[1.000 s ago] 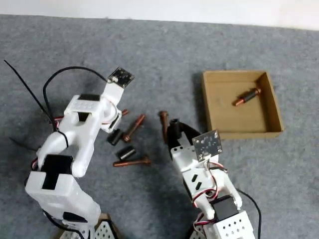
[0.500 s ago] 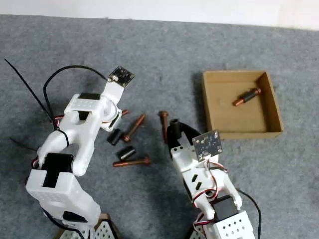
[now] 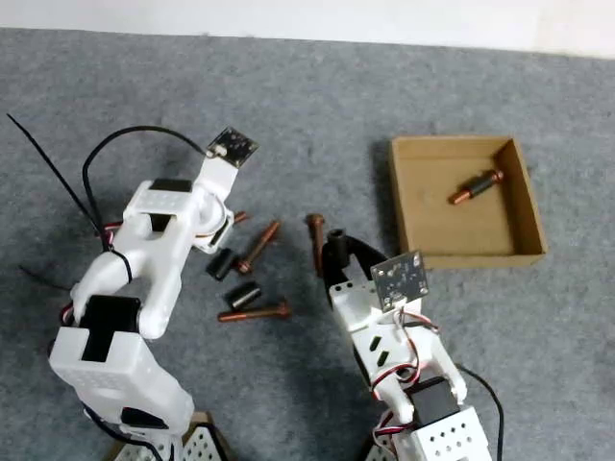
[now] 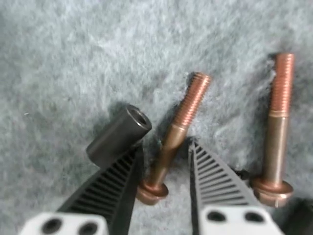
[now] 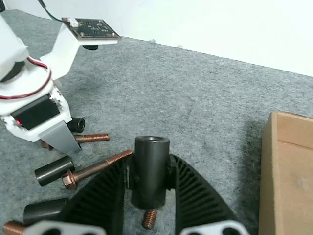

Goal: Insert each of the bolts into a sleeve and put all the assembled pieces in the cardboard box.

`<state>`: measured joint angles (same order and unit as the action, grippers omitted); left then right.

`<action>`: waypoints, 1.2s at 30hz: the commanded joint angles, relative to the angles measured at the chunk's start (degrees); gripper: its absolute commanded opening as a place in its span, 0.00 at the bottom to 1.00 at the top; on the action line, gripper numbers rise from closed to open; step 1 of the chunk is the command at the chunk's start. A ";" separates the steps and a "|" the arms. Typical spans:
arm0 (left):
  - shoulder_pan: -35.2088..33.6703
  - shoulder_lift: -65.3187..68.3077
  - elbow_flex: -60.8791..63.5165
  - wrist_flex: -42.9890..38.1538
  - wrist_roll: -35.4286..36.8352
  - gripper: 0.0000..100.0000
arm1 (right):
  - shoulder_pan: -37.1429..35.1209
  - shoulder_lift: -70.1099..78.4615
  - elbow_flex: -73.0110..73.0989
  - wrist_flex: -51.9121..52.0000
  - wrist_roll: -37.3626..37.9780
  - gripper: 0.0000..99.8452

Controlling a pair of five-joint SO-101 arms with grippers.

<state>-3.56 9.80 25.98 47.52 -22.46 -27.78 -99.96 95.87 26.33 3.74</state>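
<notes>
Two white plastic arms, blocky shells. Left arm: thin black cable looping off it, red wiring at joints, square camera board on the wrist. Right arm: red, white, black leads, matching board. Fingers black, ribbed, triangular; white mounts with dark screw holes.

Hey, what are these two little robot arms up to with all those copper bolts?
They are pairing copper bolts with black sleeves and boxing them. The left hand is open, its fingers on either side of a bolt lying on the grey mat, next to a loose sleeve. The right hand grips an upright sleeve above the mat. One finished piece lies in the cardboard box; the other parts lie loose between the arms.
</notes>
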 commanded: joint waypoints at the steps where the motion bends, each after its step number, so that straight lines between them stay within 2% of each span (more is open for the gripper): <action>1: -2.15 0.04 -2.51 2.20 -0.18 0.15 | 0.57 -1.45 2.51 0.13 0.26 0.00; 20: -2.77 0.04 -2.24 8.44 -0.35 0.15 | 0.57 -1.45 2.51 0.13 0.26 0.00; 36: -3.21 0.13 -2.68 8.70 -0.35 0.15 | 0.57 -1.36 2.51 0.13 0.26 0.00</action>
<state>-5.49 9.80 24.84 54.99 -22.46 -27.78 -99.96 95.87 26.33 3.74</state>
